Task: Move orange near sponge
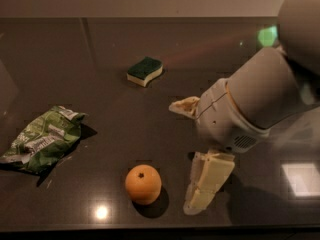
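Gripper (183, 157) is held wide open just right of the orange (143, 184); the sponge (144, 71) is well apart. The orange is judged light, firm and roll-prone, best gripped across its middle.

desk (100, 59) dark, glossy; orange (143, 184) matt, smooth; sponge (145, 70) top rough; end effector (182, 156) right of orange: cream matt plastic

Arm (280, 84) cut off top-right; end effector (182, 157) rt of orange (143, 184), upper finger (184, 106) part-hidden.

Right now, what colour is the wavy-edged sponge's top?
Wavy-edged sponge top: dark green, clear in camera view. Gripper, jaws open, is right of the round orange fruit.
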Action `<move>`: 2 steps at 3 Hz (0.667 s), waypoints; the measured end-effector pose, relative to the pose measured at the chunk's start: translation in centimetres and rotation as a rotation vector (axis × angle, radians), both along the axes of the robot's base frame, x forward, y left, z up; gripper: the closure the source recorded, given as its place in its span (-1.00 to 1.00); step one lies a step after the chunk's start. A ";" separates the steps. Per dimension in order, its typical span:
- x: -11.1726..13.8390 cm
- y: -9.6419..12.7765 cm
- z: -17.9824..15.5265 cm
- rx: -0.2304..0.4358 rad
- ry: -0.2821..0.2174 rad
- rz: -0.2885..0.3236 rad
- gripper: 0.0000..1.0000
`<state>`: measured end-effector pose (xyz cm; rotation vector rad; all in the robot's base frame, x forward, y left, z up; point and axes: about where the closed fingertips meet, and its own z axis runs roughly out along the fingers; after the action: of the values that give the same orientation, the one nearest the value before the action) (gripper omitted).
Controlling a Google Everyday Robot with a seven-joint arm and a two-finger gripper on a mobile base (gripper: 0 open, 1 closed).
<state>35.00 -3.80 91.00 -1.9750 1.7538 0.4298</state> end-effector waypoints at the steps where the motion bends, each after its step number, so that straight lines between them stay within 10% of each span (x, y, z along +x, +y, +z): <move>1: -0.9 2.2 -2.2 0.025 0.002 0.013 -1.00; 2: -1.7 3.9 -4.1 0.035 0.013 0.031 -1.00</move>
<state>33.33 0.07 86.89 -1.9814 1.7136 0.4817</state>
